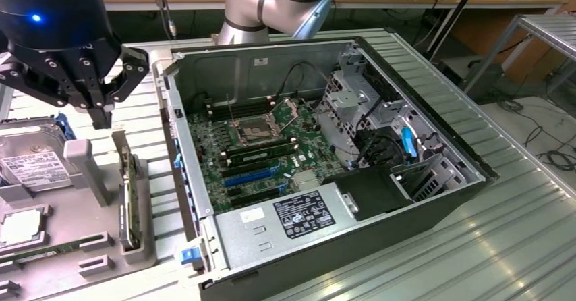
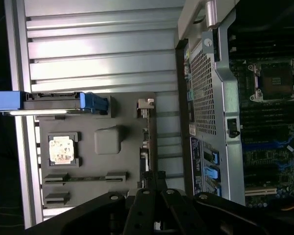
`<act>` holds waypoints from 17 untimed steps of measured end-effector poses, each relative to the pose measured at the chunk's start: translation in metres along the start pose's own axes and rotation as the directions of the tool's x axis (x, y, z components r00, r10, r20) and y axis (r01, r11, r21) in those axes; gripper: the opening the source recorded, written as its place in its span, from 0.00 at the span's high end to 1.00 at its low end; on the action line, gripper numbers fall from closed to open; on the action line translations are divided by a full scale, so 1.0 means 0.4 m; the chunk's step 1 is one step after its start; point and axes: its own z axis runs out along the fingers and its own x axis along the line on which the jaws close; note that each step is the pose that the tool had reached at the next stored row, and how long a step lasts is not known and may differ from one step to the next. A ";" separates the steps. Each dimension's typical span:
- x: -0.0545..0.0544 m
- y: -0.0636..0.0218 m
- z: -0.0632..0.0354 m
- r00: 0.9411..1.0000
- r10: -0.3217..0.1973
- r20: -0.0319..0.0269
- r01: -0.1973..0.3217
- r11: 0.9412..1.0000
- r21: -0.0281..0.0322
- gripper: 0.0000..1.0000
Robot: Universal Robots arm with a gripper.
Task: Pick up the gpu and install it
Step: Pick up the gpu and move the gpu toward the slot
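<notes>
Currently the claw point(image 1: 94, 105) hangs above the grey holder tray point(image 1: 54, 274), at approx 10 o'clock in the exterior view, w/ nothing gripped. Can tell from the exterior view that it's shut. In the wrist view the claw point(image 2: 152, 178) sits right over the card's upper edge, apparently lined up w/ it but apart from it.

The gpu point(image 1: 127, 200) stands on its long edge in a slot of the tray, at approx 8 o'clock from the open PC case point(image 1: 261, 58), just beside the case's outer wall. From the wrist cam the gpu point(image 2: 146, 147) reads as a thin strip, edge-on. The hard drive point(image 1: 27, 162) lies on the same tray, at approx 10 o'clock from the card. Tray & case both rest on the ribbed metal surface point(image 1: 504, 233).

Task status: pick not done yet; card in its holder, mobo point(image 1: 261, 146) inside the case w/ no card fitted.

Handling, as a judgement: card prob. light & stiff, but thin & fragile. Components and the contact edge shouldn't be squeezed or knocked. Flat faces look smooth, so could slip under a weak pinch. Best hold prob. across the two flat faces near the exposed upper edge, roughly mid-length, so it lifts straight out w/o tilting or jamming in the slot.
</notes>
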 end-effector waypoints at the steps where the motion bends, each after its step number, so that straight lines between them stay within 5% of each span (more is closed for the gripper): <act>1: 0.000 -0.002 0.000 1.000 0.000 0.000 0.000 1.000 0.000 0.89; 7: -0.001 -0.014 -0.001 1.000 0.000 0.000 0.000 1.000 0.000 0.89; 11: -0.001 -0.014 -0.001 1.000 0.000 0.000 0.000 1.000 0.000 0.58; 17: -0.001 -0.014 -0.001 1.000 0.000 0.000 0.000 1.000 0.000 0.52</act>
